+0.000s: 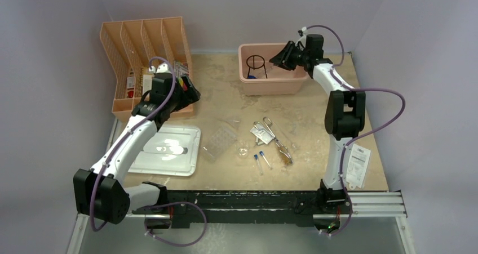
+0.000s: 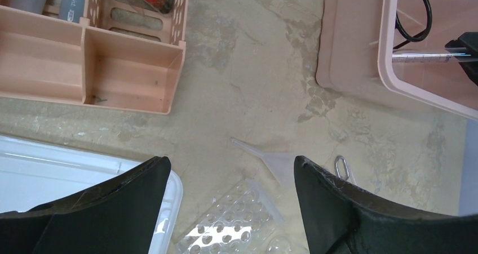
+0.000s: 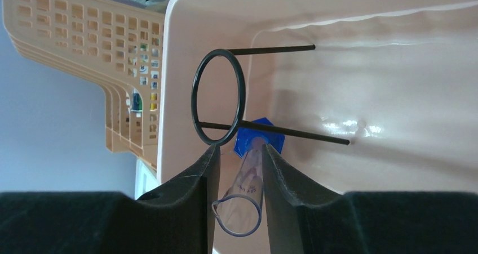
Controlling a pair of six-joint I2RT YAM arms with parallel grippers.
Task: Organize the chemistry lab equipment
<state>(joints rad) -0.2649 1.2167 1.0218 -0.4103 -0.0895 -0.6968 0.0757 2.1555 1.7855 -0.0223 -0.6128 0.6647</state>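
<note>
My right gripper (image 1: 280,57) hangs over the pink bin (image 1: 276,86) and is opening around the blue-based clear cylinder (image 3: 248,181), on its side; the gripper also shows in its own view (image 3: 239,150). The black wire ring tripod (image 1: 256,66) stands in the bin (image 3: 394,96), close to my fingertips (image 3: 206,164). My left gripper (image 1: 191,93) is open and empty beside the orange organizer (image 1: 144,62). On the table lie the clear plastic tray (image 1: 220,140), tiny glass dish (image 1: 243,151), two blue-capped vials (image 1: 261,161), metal tongs (image 1: 271,131) and test-tube brush (image 1: 285,154).
The flat white lid (image 1: 166,150) lies at the front left under my left arm. A clear funnel (image 2: 276,163) lies on the table between my left fingers (image 2: 141,192), above the clear tray (image 2: 231,220). A small white packet (image 1: 260,133) lies by the tongs.
</note>
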